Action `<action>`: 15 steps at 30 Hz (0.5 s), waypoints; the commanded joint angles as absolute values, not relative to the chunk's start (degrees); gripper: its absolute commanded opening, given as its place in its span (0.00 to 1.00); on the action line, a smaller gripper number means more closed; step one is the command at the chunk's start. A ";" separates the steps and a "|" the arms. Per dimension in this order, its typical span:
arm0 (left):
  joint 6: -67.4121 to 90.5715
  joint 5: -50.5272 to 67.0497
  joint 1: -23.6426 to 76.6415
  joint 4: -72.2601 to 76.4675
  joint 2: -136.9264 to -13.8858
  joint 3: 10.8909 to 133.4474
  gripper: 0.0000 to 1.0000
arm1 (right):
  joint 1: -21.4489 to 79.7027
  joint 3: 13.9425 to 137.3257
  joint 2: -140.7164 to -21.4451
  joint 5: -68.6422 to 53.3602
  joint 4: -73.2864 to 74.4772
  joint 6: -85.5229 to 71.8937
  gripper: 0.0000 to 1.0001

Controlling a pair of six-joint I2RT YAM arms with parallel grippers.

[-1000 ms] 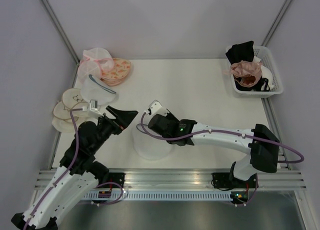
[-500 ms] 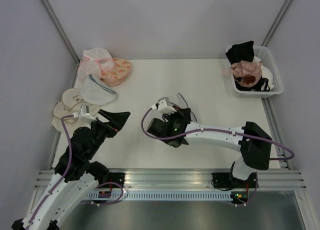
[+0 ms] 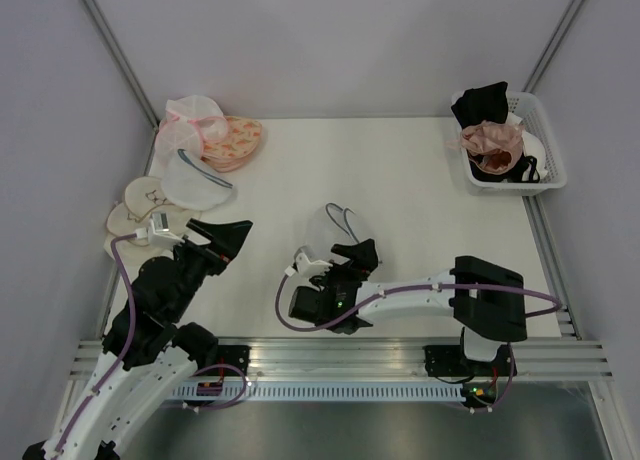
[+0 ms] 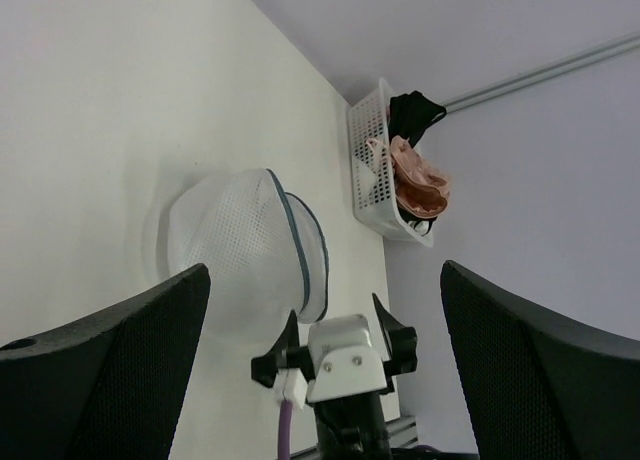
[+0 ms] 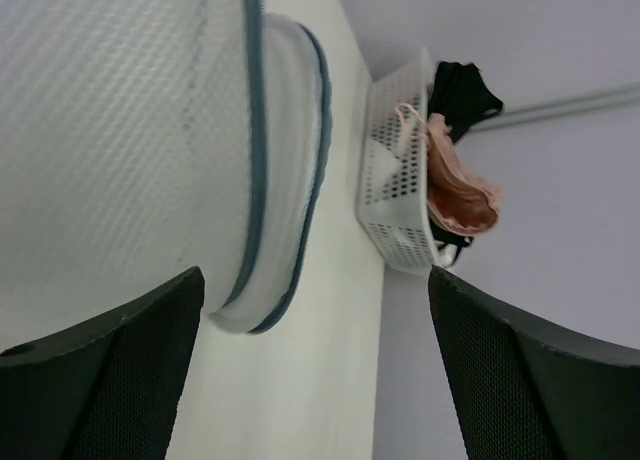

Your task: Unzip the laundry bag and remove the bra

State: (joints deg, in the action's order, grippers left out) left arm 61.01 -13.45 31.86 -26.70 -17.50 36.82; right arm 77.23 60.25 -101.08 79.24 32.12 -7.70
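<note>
The laundry bag (image 3: 333, 227), a white mesh dome with a dark blue zipper rim (image 5: 255, 170), lies on the table mid-way across. It fills the left of the right wrist view (image 5: 120, 120) and also shows in the left wrist view (image 4: 235, 250). My right gripper (image 3: 352, 248) stands open just on the near side of it, with nothing between its fingers (image 5: 545, 380). My left gripper (image 3: 228, 230) is open and empty, to the left of the bag. The dusty pink bra (image 3: 490, 140) lies in the white basket (image 3: 545, 180) at the far right.
Black bras (image 3: 480, 102) share the basket. At the far left are a second white mesh pouch (image 3: 195, 180), a pink mesh pouch (image 3: 190, 120), an orange patterned bra (image 3: 238, 140) and cream padded cups (image 3: 135, 215). Metal rails run along the near edge.
My right gripper has opened, let go of the laundry bag and pulled back toward the near edge. The bag now rests on the table. My left arm drew back slightly.
</note>
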 commanded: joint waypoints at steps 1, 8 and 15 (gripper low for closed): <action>61.44 -14.85 31.73 -27.16 -16.79 38.14 1.00 | 79.89 59.50 -92.13 73.67 24.34 -3.15 0.98; 60.91 -13.89 31.73 -27.16 -17.49 38.23 1.00 | 79.11 64.94 -74.82 59.18 28.03 -7.71 0.98; 57.14 -6.95 31.73 -25.85 -21.26 38.15 1.00 | 74.97 72.86 -66.54 58.71 37.43 -19.75 0.98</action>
State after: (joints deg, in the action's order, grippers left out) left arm 60.36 -11.25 31.86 -27.31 -18.94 36.82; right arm 75.72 69.84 -68.90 59.90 31.81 -12.32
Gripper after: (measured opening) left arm 0.993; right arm 0.976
